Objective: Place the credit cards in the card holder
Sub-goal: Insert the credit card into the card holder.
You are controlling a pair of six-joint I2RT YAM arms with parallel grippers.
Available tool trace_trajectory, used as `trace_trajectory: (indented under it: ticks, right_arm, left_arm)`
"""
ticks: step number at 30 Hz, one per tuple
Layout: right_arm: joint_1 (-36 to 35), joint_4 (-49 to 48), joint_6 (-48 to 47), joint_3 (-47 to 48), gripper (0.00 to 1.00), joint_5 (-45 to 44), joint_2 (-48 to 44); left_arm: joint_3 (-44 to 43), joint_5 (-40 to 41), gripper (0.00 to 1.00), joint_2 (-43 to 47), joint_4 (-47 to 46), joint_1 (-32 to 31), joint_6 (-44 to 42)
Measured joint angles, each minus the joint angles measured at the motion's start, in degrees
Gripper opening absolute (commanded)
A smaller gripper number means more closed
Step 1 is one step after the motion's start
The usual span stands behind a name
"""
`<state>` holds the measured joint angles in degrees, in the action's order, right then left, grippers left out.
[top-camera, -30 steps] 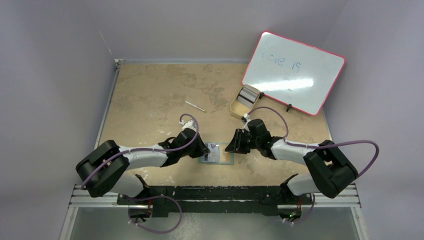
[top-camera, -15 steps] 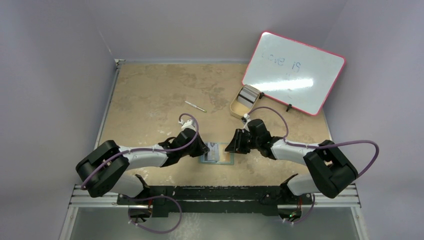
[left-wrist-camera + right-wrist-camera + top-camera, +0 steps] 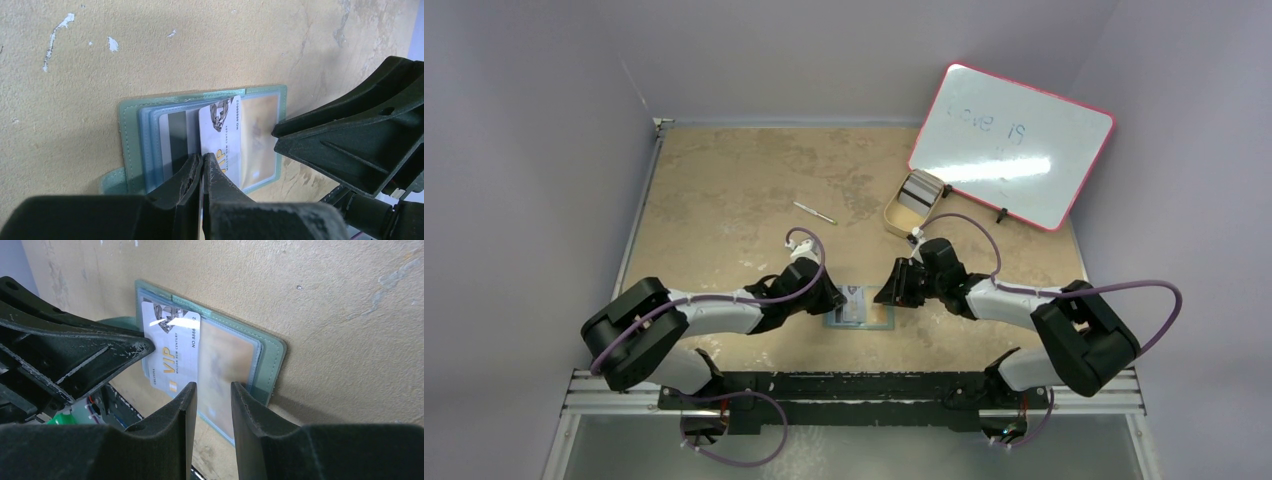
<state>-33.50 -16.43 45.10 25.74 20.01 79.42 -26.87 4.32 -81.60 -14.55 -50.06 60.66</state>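
The holder (image 3: pixel 861 306) lies open on the table (image 3: pixel 724 180) between the arms. The left claw (image 3: pixel 201 165) is pinched tight on the edge of a white card (image 3: pixel 220 135) — its far end lies over the holder's pockets. The right claw (image 3: pixel 210 395) stands part open, gripping nothing, at the holder's other edge — perhaps touching it.

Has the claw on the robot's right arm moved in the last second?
No. The right gripper sits exactly where it was, at the edge of the card holder, same gap below the beige tray.
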Motion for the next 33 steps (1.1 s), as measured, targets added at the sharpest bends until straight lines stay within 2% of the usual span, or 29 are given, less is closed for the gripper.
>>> trace_trajectory:
  ticks: [17, 33]
  right_arm:
    - [0.00, -0.07, 0.07, -0.39, 0.34, 0.00, -0.44]
    - [0.00, 1.01, 0.07, -0.59, 0.33, -0.31, -1.38]
  left_arm:
    - [-3.13, -1.75, 0.00, 1.16, 6.58, -0.26, -0.33]
    - [-4.76, -1.49, 0.00, -1.33, 8.02, -0.26, 0.44]
